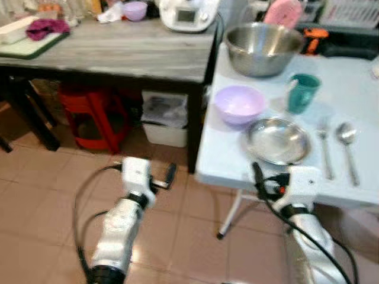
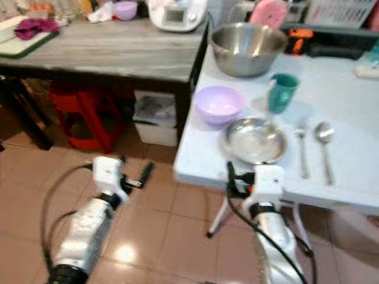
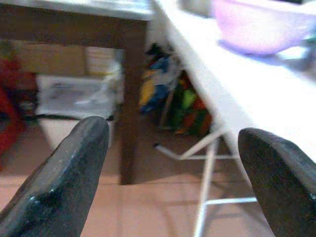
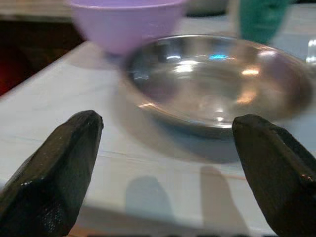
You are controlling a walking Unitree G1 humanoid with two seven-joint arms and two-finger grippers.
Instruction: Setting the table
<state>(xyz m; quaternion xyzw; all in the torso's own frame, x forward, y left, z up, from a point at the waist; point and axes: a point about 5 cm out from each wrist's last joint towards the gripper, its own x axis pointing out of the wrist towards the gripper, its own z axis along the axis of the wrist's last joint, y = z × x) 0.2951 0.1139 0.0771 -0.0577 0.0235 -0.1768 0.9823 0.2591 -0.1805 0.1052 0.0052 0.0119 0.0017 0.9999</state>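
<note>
right tool (image 4: 163,163) is wide open and empty at the tabletop (image 1: 225,163) edge, steel plate (image 1: 277,140) dead ahead just past its tips; left tool (image 3: 173,163), also open, hangs off beside the tabletop, farther away

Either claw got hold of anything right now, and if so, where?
Nothing is held. The right claw is open at the white table's edge, just short of the metal plate. The left claw is open above the floor.
</note>
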